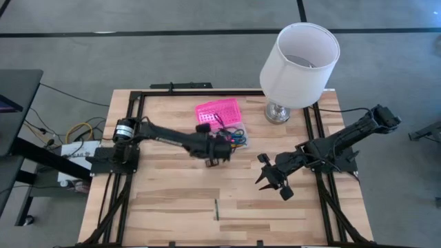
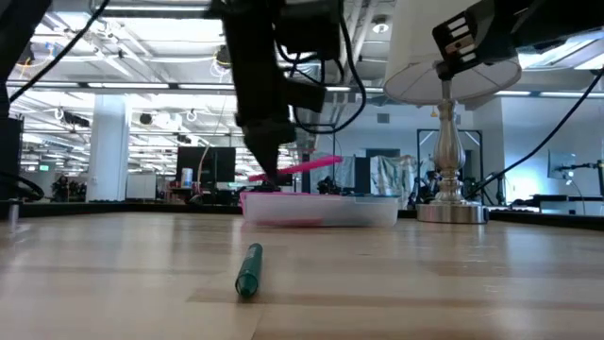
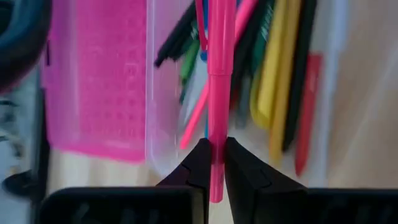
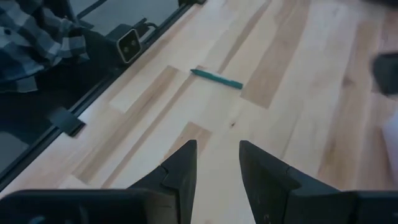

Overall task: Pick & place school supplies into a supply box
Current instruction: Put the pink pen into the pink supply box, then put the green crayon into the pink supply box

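My left gripper (image 1: 219, 153) hangs over the near end of the supply box (image 1: 235, 136), shut on a pink pen (image 3: 220, 68). The clear box holds several pens and pencils (image 3: 280, 81), and its pink lid (image 1: 218, 110) lies open on the far side. In the low view the pink pen (image 2: 302, 167) hovers just above the box (image 2: 321, 210). A green pen (image 1: 216, 209) lies flat on the table near the front edge. My right gripper (image 1: 273, 180) hangs open above the bare table right of centre, with the green pen (image 4: 216, 78) ahead of it. My left gripper pinches the pink pen near one of its ends (image 3: 217, 134) between its two fingers, and a short stub shows behind them. The fingers slant down from the table's left. The pen runs on ahead of them over the box, lifted clear and nearly level.
A white lampshade on a metal lamp base (image 1: 278, 112) stands at the far right, close to the box. Black frame rails (image 1: 318, 131) run along the table's sides. Bare wood (image 1: 165, 200) lies around the green pen.
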Tool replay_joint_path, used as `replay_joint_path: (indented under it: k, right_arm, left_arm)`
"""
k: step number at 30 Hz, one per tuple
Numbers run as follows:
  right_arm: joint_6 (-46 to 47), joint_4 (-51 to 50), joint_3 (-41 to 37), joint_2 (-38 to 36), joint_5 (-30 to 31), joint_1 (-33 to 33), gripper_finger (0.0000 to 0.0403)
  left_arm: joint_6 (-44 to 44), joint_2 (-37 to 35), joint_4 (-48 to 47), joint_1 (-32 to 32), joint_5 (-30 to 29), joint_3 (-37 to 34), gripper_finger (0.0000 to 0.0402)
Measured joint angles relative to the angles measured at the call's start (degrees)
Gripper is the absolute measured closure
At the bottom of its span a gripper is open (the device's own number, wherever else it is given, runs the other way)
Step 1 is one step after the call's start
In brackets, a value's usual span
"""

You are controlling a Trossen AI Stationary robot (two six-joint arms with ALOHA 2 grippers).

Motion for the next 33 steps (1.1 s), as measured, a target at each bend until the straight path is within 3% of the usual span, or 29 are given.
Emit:
replay_joint_path:
  k: [5, 12, 23, 33]
  right_arm:
    - [0.0, 0.0, 0.0, 0.0, 0.0, 1.3, 0.0289]
    - [0.0, 0.0, 0.0, 0.0, 0.2, 1.8, 0.0289]
    - [-0.6, 0.0, 0.0, 0.0, 2.8, 1.6, 0.0289]
    - [-10.1, 12.4, 0.0, 8.5, 2.2, -0.3, 0.0289]
  left_arm:
    - [4.7, 0.0, 6.2, 5.6, 5.2, 0.0, 0.0384]
    - [5.9, 0.0, 7.3, 10.3, 13.3, 0.0, 0.0366]
    - [10.2, -0.1, 7.2, 9.7, 9.2, 0.0, 0.0269]
    - [10.2, -10.1, -1.5, 3.4, 7.7, 0.0, 0.0259]
